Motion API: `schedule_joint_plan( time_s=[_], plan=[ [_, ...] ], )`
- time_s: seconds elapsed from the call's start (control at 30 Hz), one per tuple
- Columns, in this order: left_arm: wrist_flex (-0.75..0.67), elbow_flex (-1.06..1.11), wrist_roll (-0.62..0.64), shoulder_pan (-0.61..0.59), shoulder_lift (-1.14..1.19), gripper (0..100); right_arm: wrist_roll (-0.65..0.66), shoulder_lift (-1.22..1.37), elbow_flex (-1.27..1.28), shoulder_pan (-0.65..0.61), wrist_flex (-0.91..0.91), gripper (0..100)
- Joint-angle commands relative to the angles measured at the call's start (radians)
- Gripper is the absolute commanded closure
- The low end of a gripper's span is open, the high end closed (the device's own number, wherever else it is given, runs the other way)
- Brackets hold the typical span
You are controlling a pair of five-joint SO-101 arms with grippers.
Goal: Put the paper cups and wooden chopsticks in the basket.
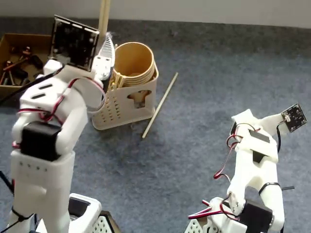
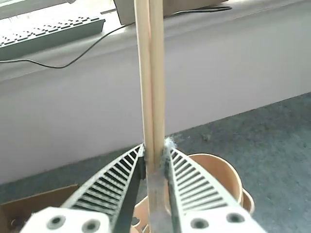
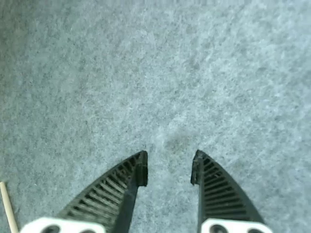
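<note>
You've got a grey fuzzy carpet [image 1: 204, 73] covering the whole table. The chunky white left arm [image 1: 48, 121] stands at the basket's side. The right arm [image 1: 255, 160] sits well apart, with a broad stretch of carpet between it and the basket.

The basket [image 1: 126, 109] is white plastic with squarish walls punched with small holes and a rounded cutout. A stack of tan paper cups [image 1: 133, 60] stands upright inside it, round rims nested together. A cardboard box [image 1: 14, 43] of odds and ends sits by the far edge, behind your left arm.

Your left gripper [image 2: 154, 150] is clamped tight on a pair of pale, smooth wooden chopsticks [image 2: 149, 73]. They're held upright just over the cups. Your right gripper [image 3: 168, 167] hangs over the carpet, its ribbed black jaws parted with nothing between them.

A loose chopstick [image 1: 160, 104] lies slanted on the carpet just beside the basket. Can't tell if they touch.
</note>
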Motion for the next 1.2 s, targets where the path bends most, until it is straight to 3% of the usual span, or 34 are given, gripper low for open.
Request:
schedule_joint_plan(
  time_s=[0.0,0.2,0.43,1.0,1.17],
  plan=[
    [-0.184,0.093,0.066,-0.068,-0.018,100,0.002,-0.024,-0.004,-0.018,-0.024,84.7],
    [-0.436,0.285,0.124,-0.131,-0.018,100,0.002,-0.024,-0.004,-0.019,-0.024,84.7],
    [-0.588,0.461,0.126,-0.139,-0.018,100,0.002,-0.024,-0.004,-0.019,-0.024,84.7],
    [-0.586,0.486,0.126,-0.150,-0.018,100,0.048,-0.024,-0.004,-0.021,-0.025,84.7],
    [-0.506,0.452,0.127,-0.197,-0.019,88,0.057,-0.022,-0.004,-0.042,-0.025,84.7]
  ],
)
